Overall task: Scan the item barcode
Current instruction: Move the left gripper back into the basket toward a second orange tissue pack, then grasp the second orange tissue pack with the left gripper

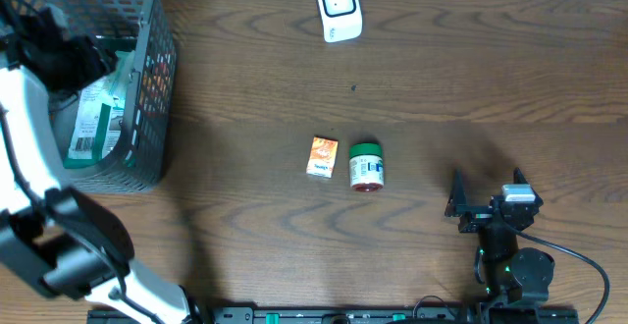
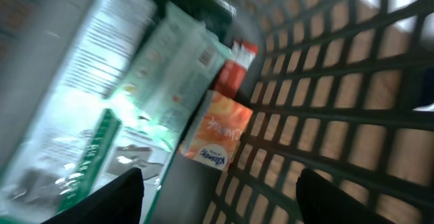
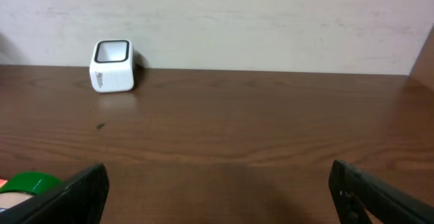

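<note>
Looking down from overhead, the camera showed a grey mesh basket (image 1: pixel 147 88) at the table's (image 1: pixel 442 88) far left corner, with the left gripper (image 1: pixel 74 59) lowered inside it among pale packets (image 1: pixel 96 123). A white barcode scanner (image 1: pixel 339 8) stood at the far edge. Near the middle lay a small orange box (image 1: pixel 322 156) and, just beside it, a green-lidded jar (image 1: pixel 366 166) on its side. The right gripper (image 1: pixel 487 189) sat near the front right, well apart from both, its jaws spread.

The left wrist view was blurred. Its dark fingers (image 2: pixel 115 197) stood apart with nothing clamped between them. An orange tissue pack (image 2: pixel 217 132) leaned between white-and-green packets (image 2: pixel 81 102) and the basket's mesh wall (image 2: pixel 339 81), just beyond the left gripper (image 2: pixel 220 180).

The right wrist view looked across bare wood to the scanner (image 3: pixel 113 66) at the wall. The right gripper (image 3: pixel 220 187) was wide open and empty, and the jar's green lid (image 3: pixel 27 183) showed at the lower left, beside one finger (image 3: pixel 74 197).
</note>
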### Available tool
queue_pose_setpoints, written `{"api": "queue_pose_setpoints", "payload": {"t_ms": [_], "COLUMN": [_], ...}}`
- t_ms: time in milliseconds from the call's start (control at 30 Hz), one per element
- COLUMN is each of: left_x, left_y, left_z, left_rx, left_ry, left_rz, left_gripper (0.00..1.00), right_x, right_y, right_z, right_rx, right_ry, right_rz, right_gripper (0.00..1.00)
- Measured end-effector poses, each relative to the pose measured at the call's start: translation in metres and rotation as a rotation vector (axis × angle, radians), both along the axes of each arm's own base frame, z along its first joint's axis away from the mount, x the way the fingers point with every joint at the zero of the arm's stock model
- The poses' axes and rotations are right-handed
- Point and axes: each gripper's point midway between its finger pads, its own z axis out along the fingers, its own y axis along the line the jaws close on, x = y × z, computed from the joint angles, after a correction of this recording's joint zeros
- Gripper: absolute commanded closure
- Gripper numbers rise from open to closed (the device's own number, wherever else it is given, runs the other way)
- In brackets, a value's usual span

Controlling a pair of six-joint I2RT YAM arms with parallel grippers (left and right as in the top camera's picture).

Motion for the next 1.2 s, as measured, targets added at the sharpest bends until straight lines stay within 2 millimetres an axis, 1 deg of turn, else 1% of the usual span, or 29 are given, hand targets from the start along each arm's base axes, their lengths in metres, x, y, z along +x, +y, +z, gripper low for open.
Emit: {"api": "queue_pose_setpoints", "payload": {"t_ms": [100,267,367,533,667,733,833,1033,1200], "left_x": [0.005,0.007,0.007,0.006,0.005,0.005,0.005,0.005,0.005], "left_y": [-0.003,-0.006,-0.006,-0.008,-0.008,-0.008,-0.008,-0.006,-0.007], "left_z": [-0.031,-0.075,-0.094,-0.117,-0.129,-0.130,-0.130,-0.136,-0.136], "left_rx": [-0.043,-0.096,-0.114,-0.140,-0.152,-0.150,-0.144,-0.125,-0.125], "left_ry": [0.049,0.124,0.157,0.201,0.223,0.224,0.220,0.223,0.221], "left_rz": [-0.040,-0.068,-0.079,-0.083,-0.086,-0.091,-0.098,-0.099,-0.100], "left_gripper": [0.28,0.28,0.27,0.28,0.32,0.38,0.42,0.43,0.43], "right_x": [0.000,0.000,0.000,0.000,0.000,0.000,0.000,0.000,0.000], "right_y": [0.000,0.000,0.000,0.000,0.000,0.000,0.000,0.000,0.000], "right_z": [0.000,0.000,0.000,0.000,0.000,0.000,0.000,0.000,0.000], "right_rx": [0.000,0.000,0.000,0.000,0.000,0.000,0.000,0.000,0.000], "right_ry": [0.000,0.000,0.000,0.000,0.000,0.000,0.000,0.000,0.000], "right_rz": [0.000,0.000,0.000,0.000,0.000,0.000,0.000,0.000,0.000], "right_gripper": [0.01,0.01,0.01,0.01,0.01,0.01,0.01,0.01,0.01]}}
